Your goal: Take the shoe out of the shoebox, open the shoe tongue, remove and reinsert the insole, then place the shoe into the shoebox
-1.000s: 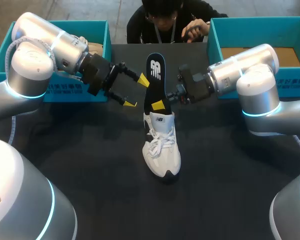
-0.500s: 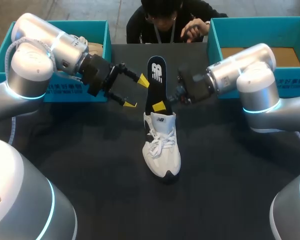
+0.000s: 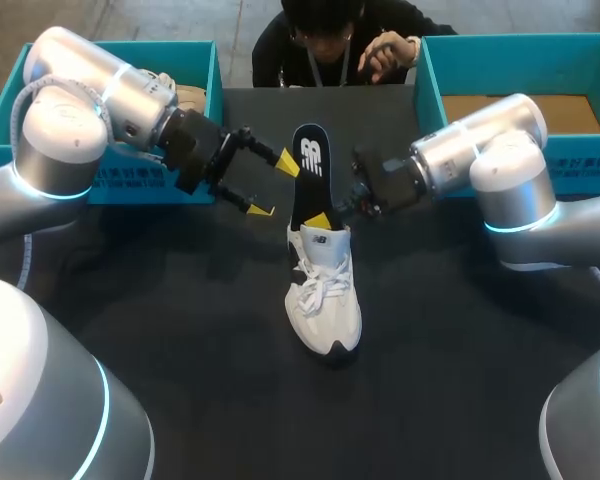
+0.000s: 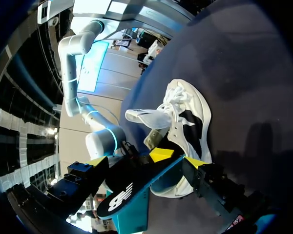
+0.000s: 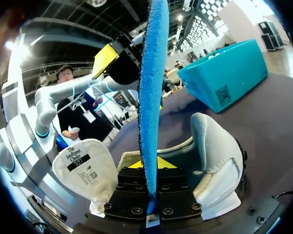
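Your white lace-up sneaker with black side panels stands on the dark table, outside both boxes, toe toward the robot. The thin foam insole is black on top and blue underneath. It rises upright, its lower end at the shoe's opening. Your right gripper is clamped on that lower part. In the right wrist view the blue edge runs straight up between its fingers, and the white padded tongue lies folded forward just beside them. Your left gripper hangs just beside the insole, fingers spread wide, gripping nothing. The left teal cardboard shoebox sits at the far left corner, the right teal cardboard shoebox at the far right.
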Controlling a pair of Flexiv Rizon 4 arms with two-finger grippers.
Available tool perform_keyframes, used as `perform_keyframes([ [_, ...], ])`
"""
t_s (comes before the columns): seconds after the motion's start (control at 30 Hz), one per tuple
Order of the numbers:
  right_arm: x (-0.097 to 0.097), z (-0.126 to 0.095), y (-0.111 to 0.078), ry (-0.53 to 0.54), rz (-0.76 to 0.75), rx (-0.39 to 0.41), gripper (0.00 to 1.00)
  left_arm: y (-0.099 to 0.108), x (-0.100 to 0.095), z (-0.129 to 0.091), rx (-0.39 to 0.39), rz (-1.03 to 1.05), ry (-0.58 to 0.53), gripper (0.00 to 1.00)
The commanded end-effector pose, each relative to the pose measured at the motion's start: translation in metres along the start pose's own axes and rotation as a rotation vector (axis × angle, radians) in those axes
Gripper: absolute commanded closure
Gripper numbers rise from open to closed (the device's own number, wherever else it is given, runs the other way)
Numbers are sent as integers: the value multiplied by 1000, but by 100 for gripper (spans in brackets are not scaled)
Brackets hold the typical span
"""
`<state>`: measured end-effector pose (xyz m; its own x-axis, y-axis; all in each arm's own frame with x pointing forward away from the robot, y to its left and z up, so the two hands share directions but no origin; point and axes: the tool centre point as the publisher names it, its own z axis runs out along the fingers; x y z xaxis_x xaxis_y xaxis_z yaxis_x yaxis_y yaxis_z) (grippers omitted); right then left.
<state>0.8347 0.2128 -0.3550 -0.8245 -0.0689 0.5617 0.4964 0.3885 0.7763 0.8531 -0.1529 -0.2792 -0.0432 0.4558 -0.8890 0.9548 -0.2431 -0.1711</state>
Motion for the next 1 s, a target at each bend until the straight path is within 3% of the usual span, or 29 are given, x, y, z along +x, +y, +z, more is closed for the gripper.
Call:
perform_keyframes([
  [0.03,8,1,1,-32,-13,-4,84,-1,-1,0,2,4,5,0],
  [0.07,9,1,3,-39,-20,-3,79,-1,-1,0,3,5,5,0],
  [0.17,12,-2,10,-57,-37,2,76,-1,-1,1,5,9,3,0],
  [0.6,11,-11,16,-114,-56,-15,70,-4,1,-1,6,13,-3,0],
  [0.67,9,-11,15,-114,-54,-20,72,-5,2,-2,6,12,-3,0],
  [0.8,3,-8,12,-109,-36,-26,100,-6,3,-2,6,9,-2,0],
  [1.0,1,-5,6,-97,-7,-23,100,-6,3,-3,3,6,-1,0],
])
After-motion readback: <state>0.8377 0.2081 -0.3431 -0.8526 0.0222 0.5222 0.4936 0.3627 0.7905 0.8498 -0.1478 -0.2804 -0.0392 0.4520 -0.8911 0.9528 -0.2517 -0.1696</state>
